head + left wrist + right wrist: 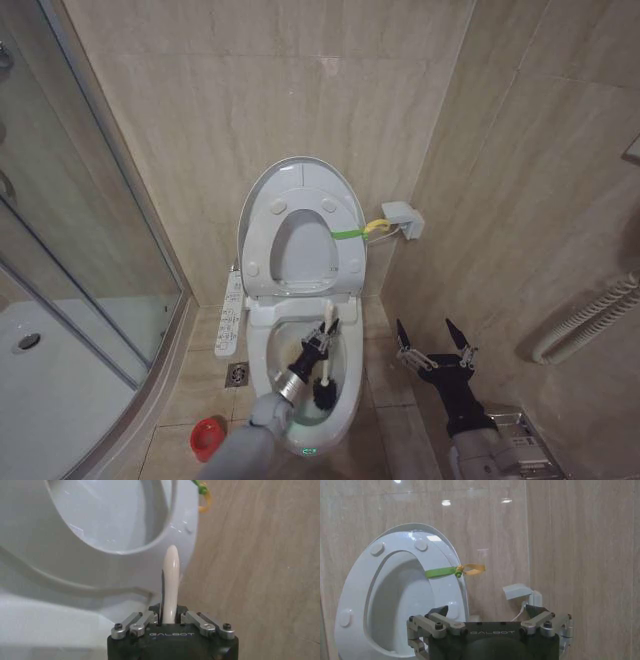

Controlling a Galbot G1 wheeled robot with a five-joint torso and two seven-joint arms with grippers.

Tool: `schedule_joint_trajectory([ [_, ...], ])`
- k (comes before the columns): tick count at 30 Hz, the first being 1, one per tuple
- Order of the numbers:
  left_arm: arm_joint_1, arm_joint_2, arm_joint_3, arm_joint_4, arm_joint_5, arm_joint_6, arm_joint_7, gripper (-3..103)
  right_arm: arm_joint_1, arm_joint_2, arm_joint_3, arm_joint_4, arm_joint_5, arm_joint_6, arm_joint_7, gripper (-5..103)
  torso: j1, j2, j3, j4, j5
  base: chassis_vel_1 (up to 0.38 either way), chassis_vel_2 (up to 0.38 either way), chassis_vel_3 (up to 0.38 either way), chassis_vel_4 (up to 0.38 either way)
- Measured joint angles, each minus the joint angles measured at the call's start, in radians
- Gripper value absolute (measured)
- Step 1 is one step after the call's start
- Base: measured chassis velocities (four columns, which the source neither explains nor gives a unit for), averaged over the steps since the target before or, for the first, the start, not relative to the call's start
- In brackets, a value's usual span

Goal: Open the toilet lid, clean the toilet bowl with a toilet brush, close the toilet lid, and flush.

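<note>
Toilet lid (300, 180): raised upright against the wall
Left gripper (318, 345): over the toilet bowl (262, 350), fingers clamped on the toilet brush (322, 372) handle, bristle head inside the bowl
Right gripper (434, 340): beside the bowl, fingers spread, holding nothing

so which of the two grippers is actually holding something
The left gripper, over the toilet bowl, shut on the toilet brush; the right gripper hangs open, empty.

left end effector (322, 345) clamped, right end effector (433, 341) spread
</note>
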Motion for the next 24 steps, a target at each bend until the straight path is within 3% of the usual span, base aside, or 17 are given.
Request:
schedule_joint_trajectory([
  [16,-0.050,-0.007,-0.006,0.009,-0.003,0.000,-0.006,20,0.000,0.000,0.000,0.000,0.000,0.000,0.000,100,0.000,0.000,0.000,-0.0005,-0.0003,0.000,0.000,0.000,0.000],
  [24,-0.004,-0.043,-0.021,0.029,0.025,-0.017,0.013,20,0.000,0.000,0.000,0.000,0.000,0.000,0.000,100,0.000,0.000,0.000,-0.0001,-0.0002,0.000,0.000,0.000,0.000],
])
